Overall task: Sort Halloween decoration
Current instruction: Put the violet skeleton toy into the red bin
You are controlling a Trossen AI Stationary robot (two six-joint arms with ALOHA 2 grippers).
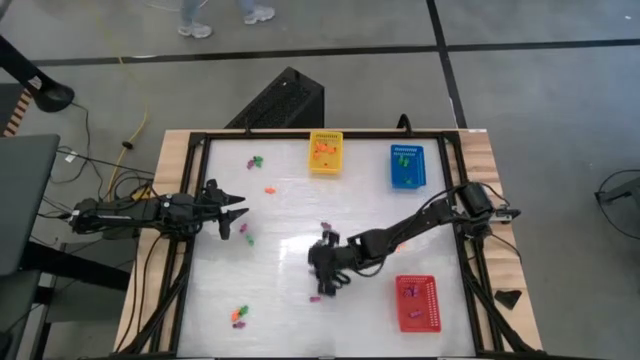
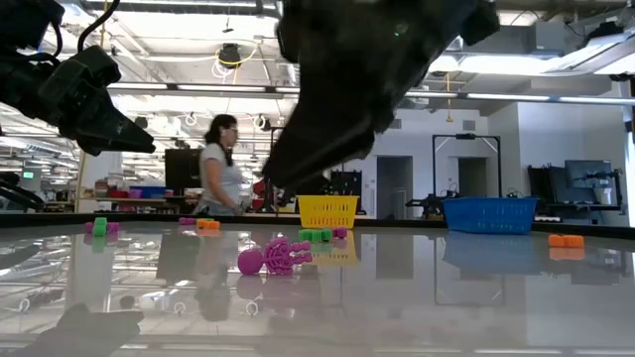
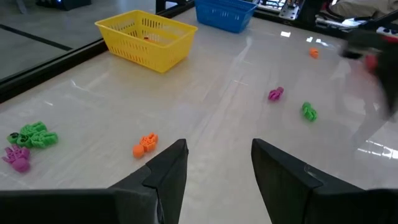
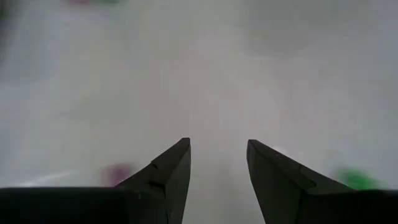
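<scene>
Trinkets [image 2: 276, 257] scattered on tabletop [image 1: 290, 210]: light, hard, slippery plastic, pinch across body. Right tool [image 4: 217, 163] parted, empty, low near purple one. Left tool [image 3: 217, 163] parted, empty, at left edge.

- Bright, even overhead light; ceiling strip lamps [image 2: 248, 94] glare at 12 o'clock in the low view.
- The glossy table [image 1: 290, 215] mirrors them.
- Right wrist view blurred throughout.
</scene>
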